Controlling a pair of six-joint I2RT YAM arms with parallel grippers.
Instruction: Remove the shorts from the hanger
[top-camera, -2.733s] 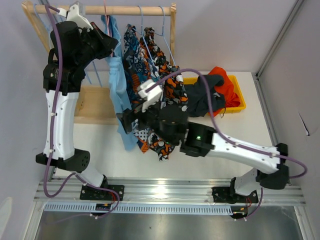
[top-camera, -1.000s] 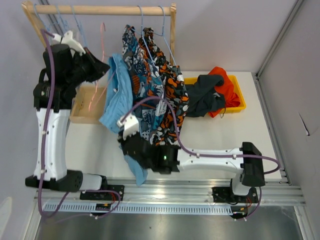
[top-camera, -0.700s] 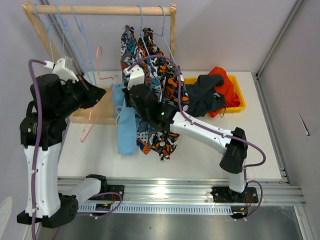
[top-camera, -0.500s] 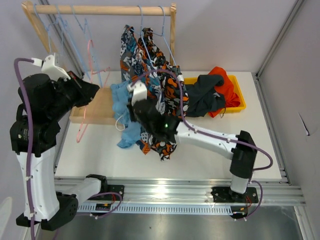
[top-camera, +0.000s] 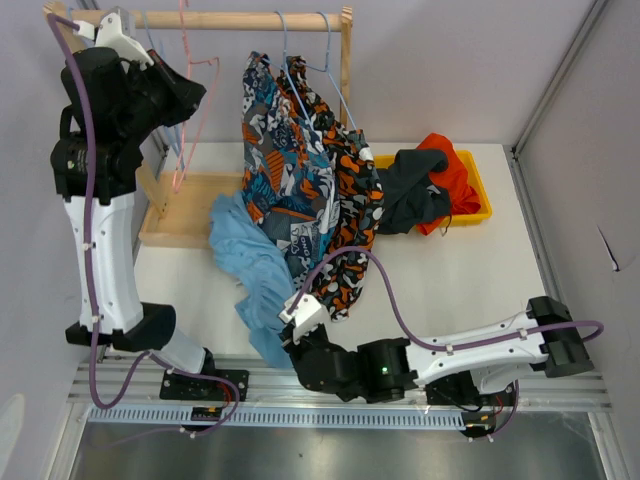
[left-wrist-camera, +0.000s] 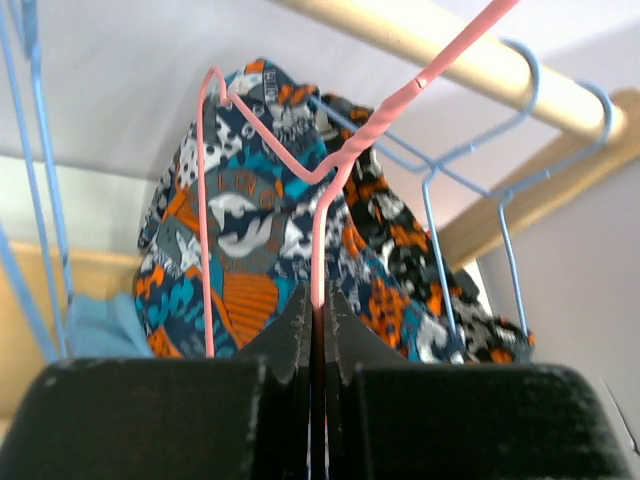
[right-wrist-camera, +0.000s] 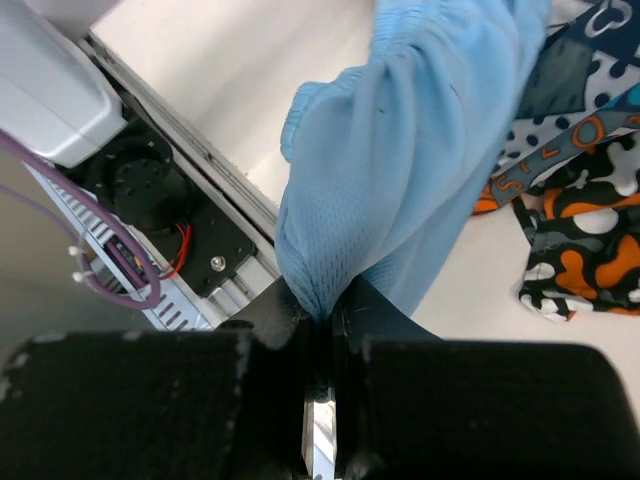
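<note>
My left gripper (top-camera: 195, 92) is raised at the top left, beside the wooden rail (top-camera: 250, 19). It is shut on the wire of a bare pink hanger (top-camera: 181, 150), which shows between its jaws in the left wrist view (left-wrist-camera: 318, 300). The light blue shorts (top-camera: 250, 265) lie off the hanger, stretched across the table. My right gripper (top-camera: 283, 350) is shut on their near end by the table's front edge (right-wrist-camera: 322, 300). The blue-and-orange print shorts (top-camera: 280, 170) and the blotch print shorts (top-camera: 345, 200) hang from blue hangers (top-camera: 300, 60).
A yellow bin (top-camera: 478, 208) at the back right holds the orange shorts (top-camera: 448, 175) and the dark grey shorts (top-camera: 405, 195). The rack's wooden base (top-camera: 180, 215) lies under the rail. Empty blue hangers (left-wrist-camera: 40, 200) hang at the rail's left end.
The left gripper has moved the pink hanger a little to the left. The right gripper has swung from the rack down to the table's front edge, dragging the light blue shorts with it.
</note>
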